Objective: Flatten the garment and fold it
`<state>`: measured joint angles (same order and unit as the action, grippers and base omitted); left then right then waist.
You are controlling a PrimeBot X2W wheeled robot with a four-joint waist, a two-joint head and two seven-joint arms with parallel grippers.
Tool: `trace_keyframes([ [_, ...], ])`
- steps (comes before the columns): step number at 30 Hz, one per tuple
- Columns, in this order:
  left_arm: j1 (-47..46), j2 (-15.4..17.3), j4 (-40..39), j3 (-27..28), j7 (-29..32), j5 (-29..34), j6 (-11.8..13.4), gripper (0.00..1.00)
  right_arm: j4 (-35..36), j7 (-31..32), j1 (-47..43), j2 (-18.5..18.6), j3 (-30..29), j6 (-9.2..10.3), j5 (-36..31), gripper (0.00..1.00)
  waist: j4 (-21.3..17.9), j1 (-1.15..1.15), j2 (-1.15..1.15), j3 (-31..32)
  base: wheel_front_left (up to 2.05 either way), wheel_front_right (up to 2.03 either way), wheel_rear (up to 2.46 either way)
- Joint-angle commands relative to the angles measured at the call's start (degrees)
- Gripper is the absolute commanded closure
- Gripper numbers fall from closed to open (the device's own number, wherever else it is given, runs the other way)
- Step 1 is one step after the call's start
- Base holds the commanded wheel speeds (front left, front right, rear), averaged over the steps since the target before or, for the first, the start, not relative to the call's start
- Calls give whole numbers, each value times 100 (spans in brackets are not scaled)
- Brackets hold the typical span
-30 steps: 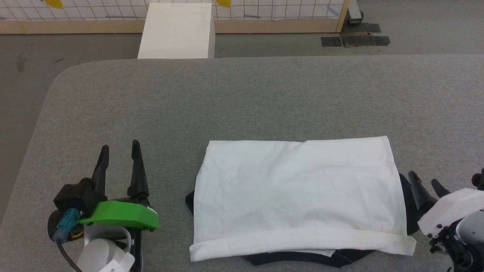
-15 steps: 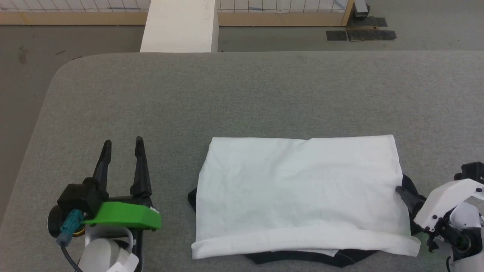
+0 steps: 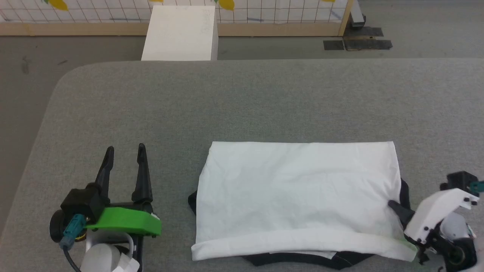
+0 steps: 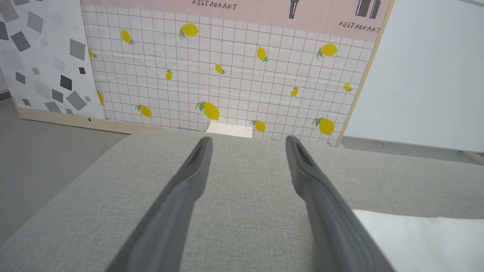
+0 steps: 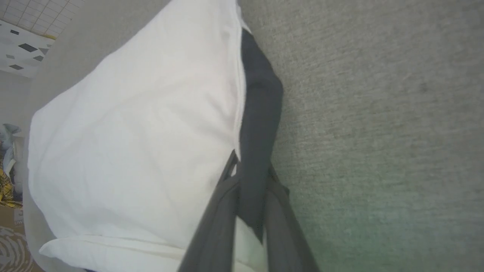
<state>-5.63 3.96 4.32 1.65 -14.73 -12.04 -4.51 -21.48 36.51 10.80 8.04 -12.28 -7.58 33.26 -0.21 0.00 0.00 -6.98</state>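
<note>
On the grey fabric-covered desk [image 3: 242,102], the garment [image 3: 298,196] lay toward the near right part of the surface, folded into a broad rectangle. Its white body panel faced up, lightly creased. Black fabric peeked out along the left side, the near edge and the right side. Along the near edge the white cloth was turned over into a long, narrow band.

At the garment's right side the right pincer [image 3: 393,206] reached in low from the lower right. In the right wrist view its two dark fingers [image 5: 215,211] stood close together with a strip of the black fabric between them, so the right pincer [image 5: 251,166] was closed on the black edge of the garment [image 5: 132,132], just where the black met the white panel.

Well to the left of the garment, the left pincer [image 3: 125,148] sat above bare desk with its fingers pointing away from the robot. Its jaws were spread apart and gripped nothing. A green housing [image 3: 124,223] showed behind them. In the left wrist view the left pincer [image 4: 248,139] framed empty grey fabric, and a corner of the garment [image 4: 416,241] showed at the lower right.

Beyond the far edge of the desk stood a white block [image 3: 179,34] on the grey floor [image 3: 264,45], before a wall panel [image 4: 227,75] of white tiles printed with yellow lemons.
</note>
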Motion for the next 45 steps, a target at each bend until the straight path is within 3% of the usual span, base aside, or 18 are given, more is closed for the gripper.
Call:
trace_keyframes([
  [1, 62, -28, 35, 12, -27, 47, -34, 0, 70, -101, -146, 45, -96, 9, -52, 100, -19, 0, 0, 71, 0, 0, 0],
  [10, 158, -69, 136, -16, -27, 35, -98, 0, 367, -698, -541, 225, -1257, 9, -1264, 100, -79, 0, 0, 203, 0, 0, 0],
  [15, 156, -79, 160, -30, -27, 42, -124, 0, 799, -721, -650, 99, -1371, 9, -1679, 100, -91, 0, 0, 190, 0, 0, 0],
  [23, 126, -87, 201, -33, -27, 81, -162, 0, 2859, 83, -1067, -285, -436, 9, -1901, 100, -75, 0, 0, 194, 0, 0, 0],
  [29, 63, -92, 226, -61, -27, 100, -183, 0, 4071, 852, -1079, -274, 1160, 9, -2117, 100, -41, 0, 0, 152, 0, 0, 0],
  [32, 5, -95, 244, -88, -27, 105, -192, 0, 4018, 996, -867, -188, 1863, 9, -2184, 100, 7, 0, 0, 116, 0, 0, 0],
  [37, -89, -99, 262, -136, -27, 87, -211, 0, 3228, 926, -377, -217, 2828, 9, -2165, 100, 135, 0, 0, 7, 0, 0, 0],
  [45, -194, -103, 276, -175, -27, 67, -225, 0, 1573, 511, 227, -455, 3445, 9, -1912, 100, 345, 0, 0, -169, 0, 0, 0],
])
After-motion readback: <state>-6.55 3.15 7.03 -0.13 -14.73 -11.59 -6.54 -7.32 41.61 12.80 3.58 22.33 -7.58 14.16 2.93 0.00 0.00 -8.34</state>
